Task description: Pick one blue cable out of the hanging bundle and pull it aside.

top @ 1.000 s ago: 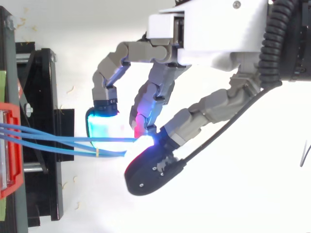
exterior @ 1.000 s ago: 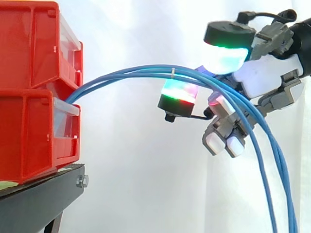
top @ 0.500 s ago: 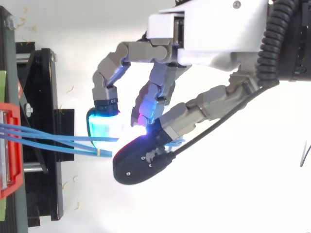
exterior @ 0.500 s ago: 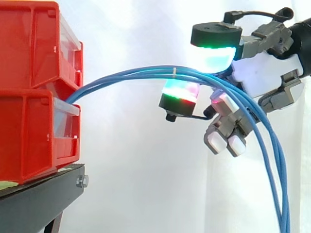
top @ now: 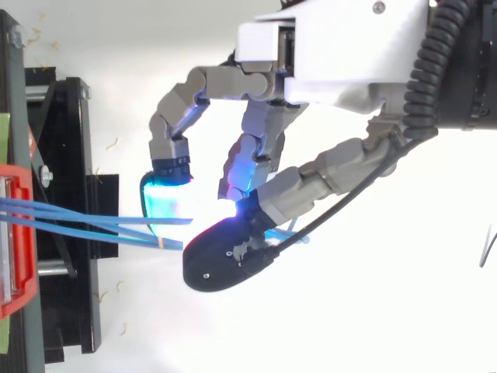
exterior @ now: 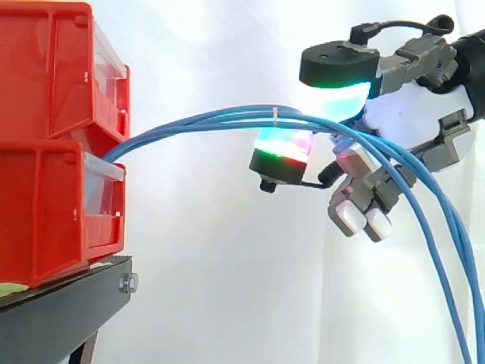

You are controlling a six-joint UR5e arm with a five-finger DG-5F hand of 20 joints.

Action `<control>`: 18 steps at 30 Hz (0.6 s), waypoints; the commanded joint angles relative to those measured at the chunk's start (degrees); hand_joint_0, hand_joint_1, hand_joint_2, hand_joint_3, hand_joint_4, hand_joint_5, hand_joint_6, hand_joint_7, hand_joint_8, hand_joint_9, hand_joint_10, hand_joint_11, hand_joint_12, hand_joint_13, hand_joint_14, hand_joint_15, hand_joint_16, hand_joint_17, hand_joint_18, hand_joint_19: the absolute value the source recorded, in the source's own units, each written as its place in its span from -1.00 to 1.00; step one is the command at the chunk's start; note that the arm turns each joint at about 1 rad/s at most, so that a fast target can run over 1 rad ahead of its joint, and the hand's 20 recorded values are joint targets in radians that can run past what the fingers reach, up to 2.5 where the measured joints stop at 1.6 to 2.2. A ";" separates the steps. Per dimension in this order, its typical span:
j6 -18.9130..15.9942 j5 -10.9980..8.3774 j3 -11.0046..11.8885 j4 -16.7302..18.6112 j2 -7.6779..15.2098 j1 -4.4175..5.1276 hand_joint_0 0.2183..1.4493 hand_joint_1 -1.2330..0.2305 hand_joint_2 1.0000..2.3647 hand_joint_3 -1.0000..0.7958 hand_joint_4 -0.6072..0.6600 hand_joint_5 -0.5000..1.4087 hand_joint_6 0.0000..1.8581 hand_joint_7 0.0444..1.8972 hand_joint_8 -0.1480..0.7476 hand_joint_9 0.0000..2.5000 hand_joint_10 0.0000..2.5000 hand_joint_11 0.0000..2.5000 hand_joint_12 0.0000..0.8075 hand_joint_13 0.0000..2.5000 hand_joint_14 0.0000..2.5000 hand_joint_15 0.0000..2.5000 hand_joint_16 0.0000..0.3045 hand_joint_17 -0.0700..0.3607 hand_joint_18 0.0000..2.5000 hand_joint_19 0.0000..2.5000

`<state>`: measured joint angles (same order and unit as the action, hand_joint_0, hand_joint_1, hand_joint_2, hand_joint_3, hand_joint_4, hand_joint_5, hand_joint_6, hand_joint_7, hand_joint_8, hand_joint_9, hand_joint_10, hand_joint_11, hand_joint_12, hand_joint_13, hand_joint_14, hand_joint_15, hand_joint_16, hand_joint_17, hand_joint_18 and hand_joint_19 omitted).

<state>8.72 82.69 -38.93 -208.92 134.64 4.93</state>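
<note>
A bundle of blue cables (exterior: 197,121) comes out between the two red bins, arcs to the right and hangs down at the right edge. A small white tie (exterior: 273,114) binds two of them. My hand (exterior: 409,114) reaches in from the right at the top of the arc. Its thumb pad (exterior: 337,95) glows green and cyan just above the cables, and a finger pad (exterior: 282,148) sits just under them. The remaining fingers curl down behind the strands. From above, the cables (top: 78,221) run under the dark thumb tip (top: 225,260) of the hand (top: 326,47). How many strands are pinched is unclear.
The upper red bin (exterior: 53,68) is stacked on the lower red bin (exterior: 45,212), both on the black stand (exterior: 61,311) at the left. A white curtain hangs behind. Below the arc of cables there is open air.
The thumb has moved a little left and down just above the cables, closing toward the finger below. The hanging part of the cables has swung to the right.
</note>
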 commanded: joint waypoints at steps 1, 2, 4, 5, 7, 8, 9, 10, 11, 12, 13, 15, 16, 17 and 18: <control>0.07 -0.07 0.00 0.00 0.01 0.08 -0.38 -0.48 -0.99 -0.03 -0.16 -0.46 -0.09 -0.06 -0.22 0.09 -0.99 -0.76 -0.06 -0.27 -0.99 -0.63 -0.62 -0.07 -0.33 -0.53; 0.07 -0.07 0.00 -0.09 0.01 0.08 -0.38 -0.47 -0.99 -0.03 -0.17 -0.46 -0.09 -0.06 -0.23 0.08 -0.99 -0.78 -0.06 -0.27 -0.99 -0.63 -0.62 -0.07 -0.34 -0.53; 0.07 -0.33 0.00 -0.44 0.01 0.26 -0.38 -0.46 -1.00 -0.02 -0.20 -0.46 -0.10 -0.05 -0.23 0.00 -0.99 -0.86 -0.04 -0.32 -0.99 -0.67 -0.61 -0.06 -0.36 -0.55; -0.02 -0.33 0.00 -0.61 0.01 0.26 -0.39 -0.46 -0.96 -0.03 -0.20 -0.45 -0.11 -0.05 -0.22 -0.05 -1.00 -0.90 -0.03 -0.32 -0.99 -0.68 -0.61 -0.06 -0.37 -0.56; -0.02 -0.42 0.00 -0.88 0.01 0.26 -0.45 -0.42 -0.78 -0.08 -0.20 -0.45 -0.12 -0.03 -0.24 -0.12 -1.00 -0.96 -0.02 -0.36 -0.99 -0.70 -0.60 -0.04 -0.39 -0.57; -0.02 -0.51 0.00 -1.23 0.01 0.44 -0.46 -0.41 -0.74 -0.09 -0.21 -0.45 -0.12 -0.03 -0.24 -0.12 -1.00 -0.97 -0.02 -0.37 -0.99 -0.71 -0.60 -0.04 -0.40 -0.58; -0.02 -0.51 0.00 -1.40 0.01 0.52 -0.47 -0.38 -0.68 -0.11 -0.21 -0.45 -0.13 -0.03 -0.24 -0.14 -1.00 -1.00 0.00 -0.37 -0.99 -0.72 -0.60 -0.04 -0.41 -0.57; -0.02 -0.51 0.00 -1.67 0.01 0.61 -0.49 -0.36 -0.63 -0.12 -0.21 -0.45 -0.13 -0.03 -0.23 -0.17 -1.00 -1.00 0.00 -0.39 -0.99 -0.72 -0.60 -0.04 -0.42 -0.58; -0.02 -0.42 0.00 -1.93 0.01 0.61 -0.49 -0.35 -0.60 -0.13 -0.22 -0.44 -0.14 -0.03 -0.23 -0.17 -1.00 -1.00 0.00 -0.40 -0.99 -0.72 -0.60 -0.03 -0.43 -0.58; -0.02 -0.42 0.00 -1.93 0.01 0.61 -0.50 -0.34 -0.57 -0.14 -0.21 -0.44 -0.14 -0.02 -0.23 -0.18 -1.00 -1.00 0.00 -0.40 -0.99 -0.72 -0.59 -0.03 -0.43 -0.58; -0.02 -0.51 0.00 -2.02 0.01 0.70 -0.51 -0.32 -0.53 -0.15 -0.21 -0.44 -0.15 -0.01 -0.23 -0.18 -1.00 -1.00 0.01 -0.40 -0.99 -0.72 -0.59 -0.03 -0.44 -0.58; -0.02 -0.42 0.00 -2.02 -0.08 0.79 -0.52 -0.31 -0.50 -0.17 -0.21 -0.44 -0.15 -0.02 -0.22 -0.18 -1.00 -1.00 0.01 -0.40 -0.99 -0.72 -0.59 -0.02 -0.44 -0.58; 0.07 -0.51 0.00 -2.02 -0.08 0.79 -0.53 -0.30 -0.48 -0.17 -0.21 -0.44 -0.15 -0.02 -0.22 -0.18 -1.00 -1.00 0.01 -0.40 -0.99 -0.72 -0.59 -0.02 -0.44 -0.57; -0.02 -0.42 -0.09 -2.02 0.01 0.79 -0.53 -0.30 -0.48 -0.17 -0.20 -0.44 -0.15 -0.01 -0.22 -0.18 -1.00 -1.00 0.01 -0.40 -0.99 -0.71 -0.59 -0.02 -0.44 -0.57; 0.07 -0.42 0.00 -2.02 0.01 0.88 -0.52 -0.31 -0.50 -0.16 -0.20 -0.44 -0.15 -0.01 -0.22 -0.17 -1.00 -1.00 0.01 -0.40 -0.99 -0.71 -0.59 -0.02 -0.44 -0.57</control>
<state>8.72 82.24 -38.97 -210.90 134.64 5.69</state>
